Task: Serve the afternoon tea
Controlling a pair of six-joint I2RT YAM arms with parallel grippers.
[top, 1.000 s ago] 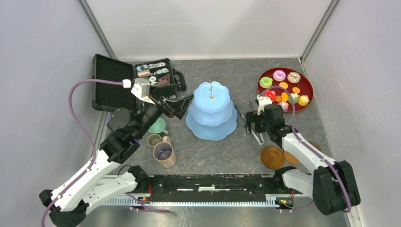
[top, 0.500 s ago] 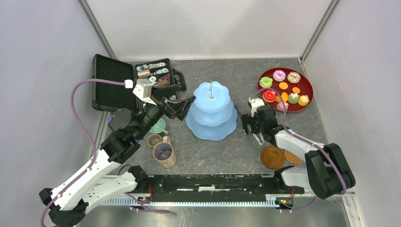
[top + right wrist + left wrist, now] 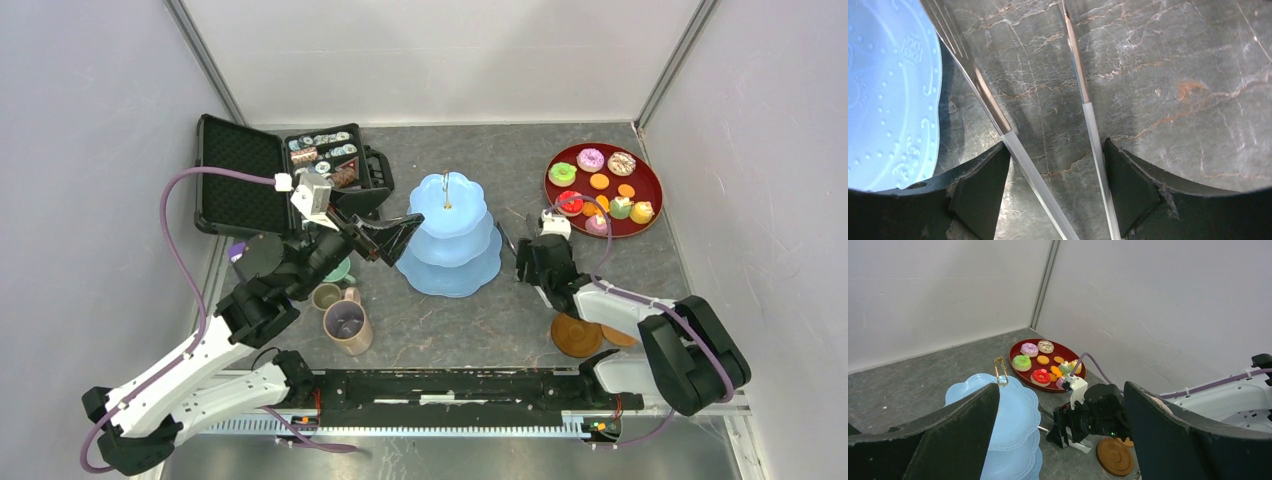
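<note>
our right gripper [image 3: 524, 263] has narrowed, pinching metal tongs [image 3: 1087, 125], cake stand [image 3: 447, 235] on its left; treats [image 3: 590, 158] unserved.

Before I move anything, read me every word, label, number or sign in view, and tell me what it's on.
No text can be read anywhere in these views.
Printed lids of the tins in the black case: too small to read.
Raised marks on the cake stand rim, right wrist view: too blurred to tell whether they are letters or ornament.
</note>
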